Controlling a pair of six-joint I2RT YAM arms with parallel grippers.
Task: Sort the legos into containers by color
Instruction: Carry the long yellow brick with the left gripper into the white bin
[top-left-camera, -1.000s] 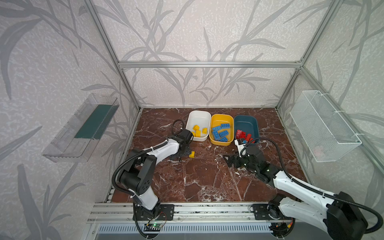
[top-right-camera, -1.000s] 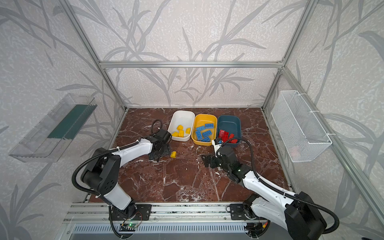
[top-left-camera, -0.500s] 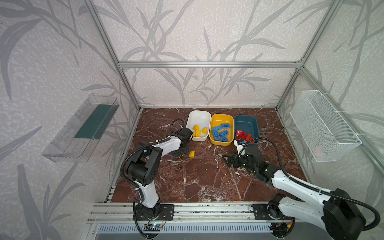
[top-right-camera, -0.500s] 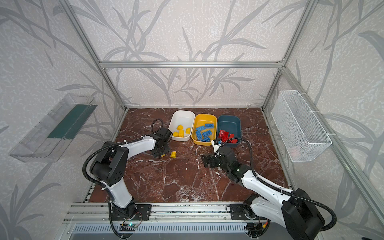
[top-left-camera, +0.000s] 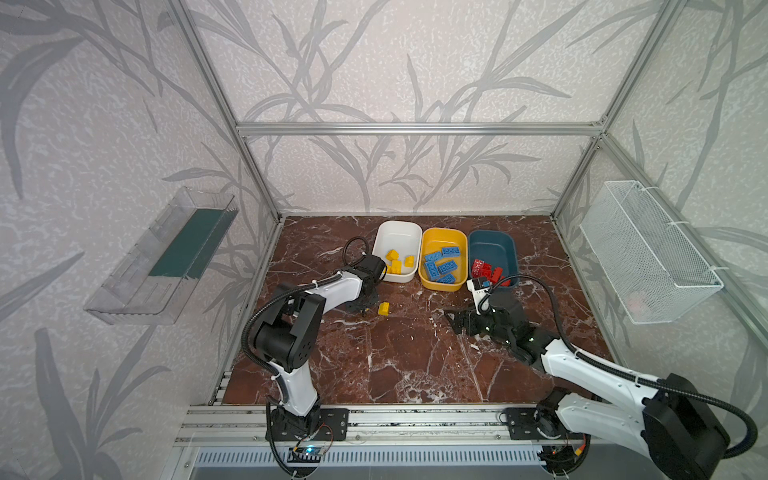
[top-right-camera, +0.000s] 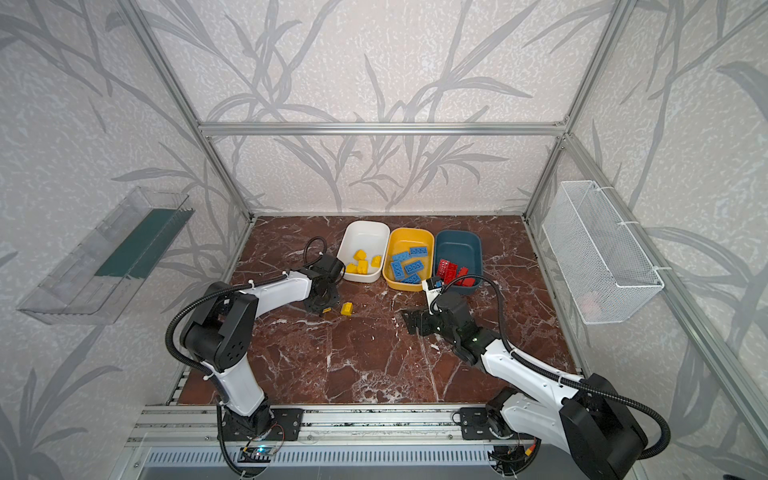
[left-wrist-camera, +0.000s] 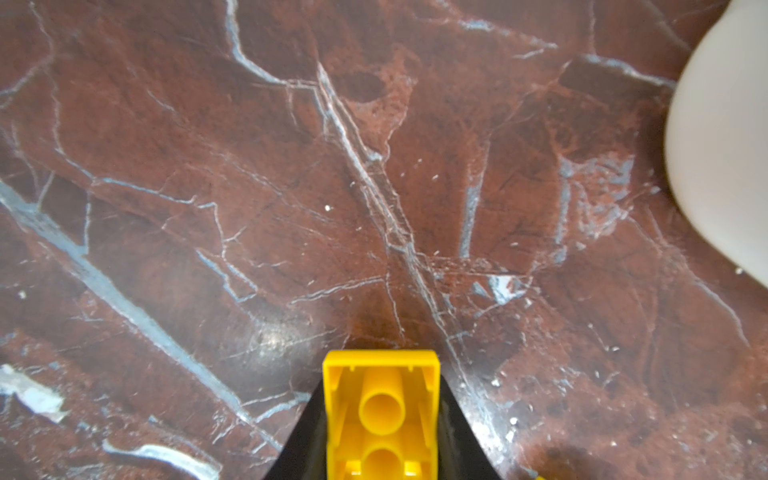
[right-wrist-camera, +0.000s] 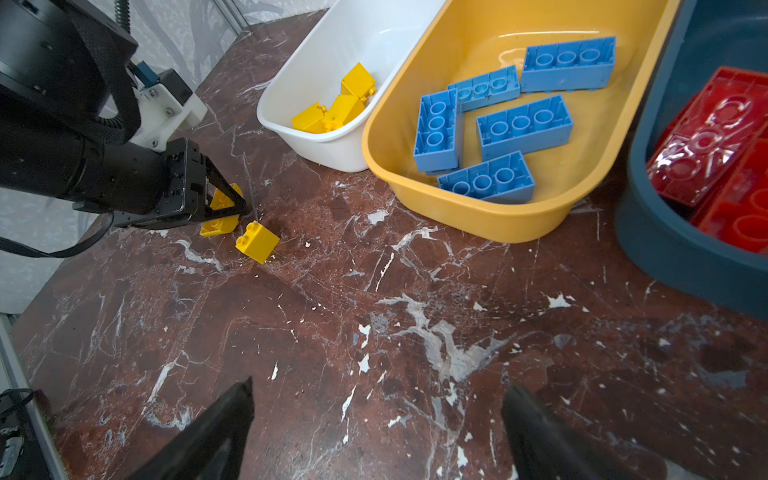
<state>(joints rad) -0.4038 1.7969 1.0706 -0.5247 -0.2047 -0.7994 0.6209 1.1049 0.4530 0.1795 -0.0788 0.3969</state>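
My left gripper (top-left-camera: 364, 306) is down at the marble table, shut on a yellow lego (left-wrist-camera: 381, 415) whose hollow underside faces the wrist camera. Another yellow lego (top-left-camera: 384, 308) lies loose on the table just beside it, also seen in the right wrist view (right-wrist-camera: 257, 242). At the back stand three containers: a white tub (top-left-camera: 398, 232) with yellow legos (top-left-camera: 397, 262), a yellow tub (top-left-camera: 444, 235) with blue legos (top-left-camera: 442, 266), and a teal tub (top-left-camera: 494, 243) with red legos (top-left-camera: 486, 270). My right gripper (top-left-camera: 455, 322) hovers open and empty over bare table in front of the yellow tub.
A white wire basket (top-left-camera: 648, 253) hangs on the right wall and a clear tray (top-left-camera: 166, 257) on the left wall. An aluminium rail (top-left-camera: 374, 419) runs along the table's front edge. The right arm's cable (top-left-camera: 536, 282) arcs just in front of the teal tub.
The left gripper's jaws have closed on the yellow lego at the table, and that arm's elbow has risen. The right arm has stayed put.
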